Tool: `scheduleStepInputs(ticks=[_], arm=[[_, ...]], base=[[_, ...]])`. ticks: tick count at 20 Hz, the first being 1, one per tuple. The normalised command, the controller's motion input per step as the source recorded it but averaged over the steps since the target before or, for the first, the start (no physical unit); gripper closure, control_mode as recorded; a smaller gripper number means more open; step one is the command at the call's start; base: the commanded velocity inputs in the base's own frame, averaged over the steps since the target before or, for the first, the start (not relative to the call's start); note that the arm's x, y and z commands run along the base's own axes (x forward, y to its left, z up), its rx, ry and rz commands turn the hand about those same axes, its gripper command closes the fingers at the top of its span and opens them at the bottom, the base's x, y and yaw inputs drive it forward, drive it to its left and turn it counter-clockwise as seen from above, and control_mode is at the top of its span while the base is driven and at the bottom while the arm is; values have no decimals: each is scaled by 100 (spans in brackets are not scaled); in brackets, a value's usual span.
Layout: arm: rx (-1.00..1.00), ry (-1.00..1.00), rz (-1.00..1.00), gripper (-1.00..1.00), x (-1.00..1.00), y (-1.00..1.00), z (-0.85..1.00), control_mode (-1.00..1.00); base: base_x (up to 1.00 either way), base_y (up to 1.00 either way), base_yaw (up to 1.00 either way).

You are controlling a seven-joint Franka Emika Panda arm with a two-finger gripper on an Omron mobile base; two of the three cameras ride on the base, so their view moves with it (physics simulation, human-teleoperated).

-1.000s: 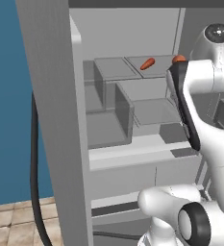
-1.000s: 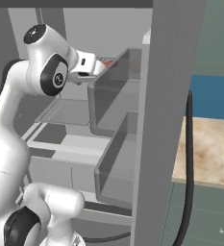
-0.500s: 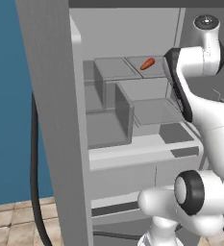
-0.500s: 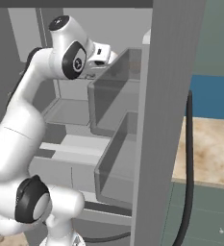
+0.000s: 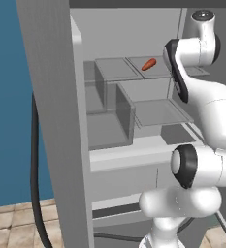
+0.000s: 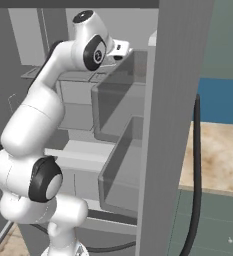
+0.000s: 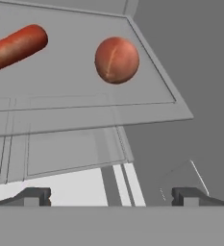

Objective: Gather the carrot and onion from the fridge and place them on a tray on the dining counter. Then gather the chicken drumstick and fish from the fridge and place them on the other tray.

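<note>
Inside fridge (image 5: 134, 72), carrot (image 7: 15, 47) and onion (image 7: 116, 60) on shelf (image 7: 84, 103); hand (image 7: 108, 196) wide open, empty.

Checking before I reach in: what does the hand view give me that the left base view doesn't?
Hand view alone: the onion, round and reddish, lying apart from the carrot on the same glass shelf, with the open hand short of both. Left base view alone: the fridge door edge, lower bins and the arm. Both show the carrot.
</note>
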Motion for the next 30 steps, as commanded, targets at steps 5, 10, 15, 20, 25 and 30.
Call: scheduleStepInputs(ticks=[5, 10, 15, 20, 25, 30], arm=[[0, 0, 0, -100, 34, -13, -10, -100], [0, 0, -4, -100, 21, 0, -16, -100], [0, -1, -3, -100, 28, -7, -1, -100], [0, -5, 0, -100, 33, -12, -1, -100], [0, -1, 0, -100, 30, -13, -4, -100], [0, 0, 0, -100, 31, -19, -1, -100]], base=[[0, 0, 0], [0, 0, 0], [0, 0, 0], [0, 0, 0], [0, 0, 0], [0, 0, 0]])
